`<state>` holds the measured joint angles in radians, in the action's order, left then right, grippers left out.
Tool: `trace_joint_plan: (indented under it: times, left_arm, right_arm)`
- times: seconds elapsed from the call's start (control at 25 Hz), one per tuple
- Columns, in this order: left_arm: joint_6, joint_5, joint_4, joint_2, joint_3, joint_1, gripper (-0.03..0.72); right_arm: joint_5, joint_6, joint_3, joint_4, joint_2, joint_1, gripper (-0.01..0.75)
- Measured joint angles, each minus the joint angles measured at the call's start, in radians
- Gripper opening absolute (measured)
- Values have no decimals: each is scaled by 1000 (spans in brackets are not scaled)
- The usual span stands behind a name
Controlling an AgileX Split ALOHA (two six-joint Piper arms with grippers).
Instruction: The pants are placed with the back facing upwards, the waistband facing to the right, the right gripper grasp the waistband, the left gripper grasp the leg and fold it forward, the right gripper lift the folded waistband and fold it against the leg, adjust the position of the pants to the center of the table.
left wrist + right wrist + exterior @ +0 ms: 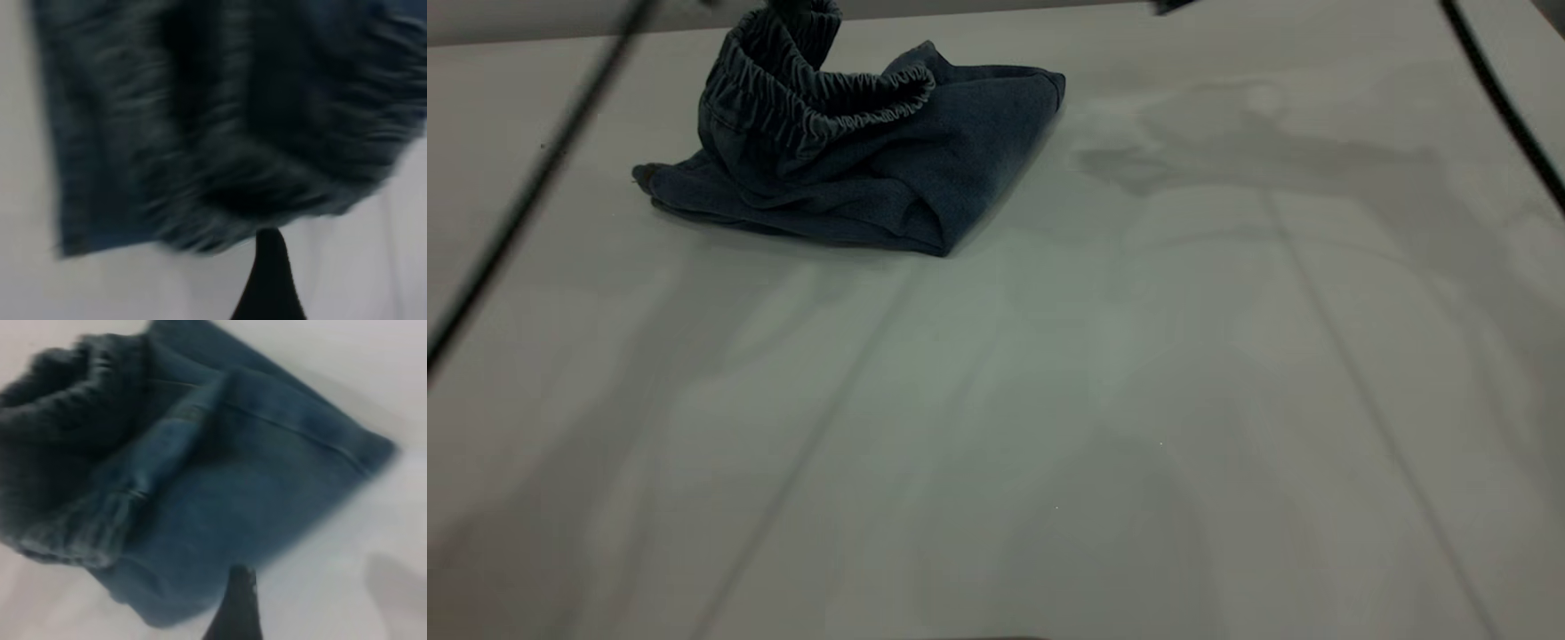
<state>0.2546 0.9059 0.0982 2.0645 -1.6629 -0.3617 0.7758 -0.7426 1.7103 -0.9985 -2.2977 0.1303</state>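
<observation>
Exterior: pale grey table [1138, 400] with faint shadows and lines; folded pants [854, 169] far-left, long axis left-right, waistband [809, 89] lifted up toward the top edge. Grippers out of frame.
Left wrist: ruched waistband [267, 153] close, one dark finger [269, 280]; jaw state unclear.
Right wrist: denim bundle [233, 493] on the table, finger [237, 607]; jaws unclear.
</observation>
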Motion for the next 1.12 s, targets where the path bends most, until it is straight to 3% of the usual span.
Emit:
trace_joint_plan:
  times: [0.32,0.6,0.88,1.12]
  left_arm:
    - [28,-92,11,118,0,-154,524]
    - [29,-164,-8,194,0,-187,524]
    - [-87,-187,-219,199,-37,-174,524]
    - [-255,-97,-506,199,-98,-173,524]
  right_arm:
    - [32,27,0,46,0,-39,587]
    - [38,24,0,50,0,-39,587]
    - [43,24,0,56,0,-39,587]
    - [44,24,0,57,0,-39,587]
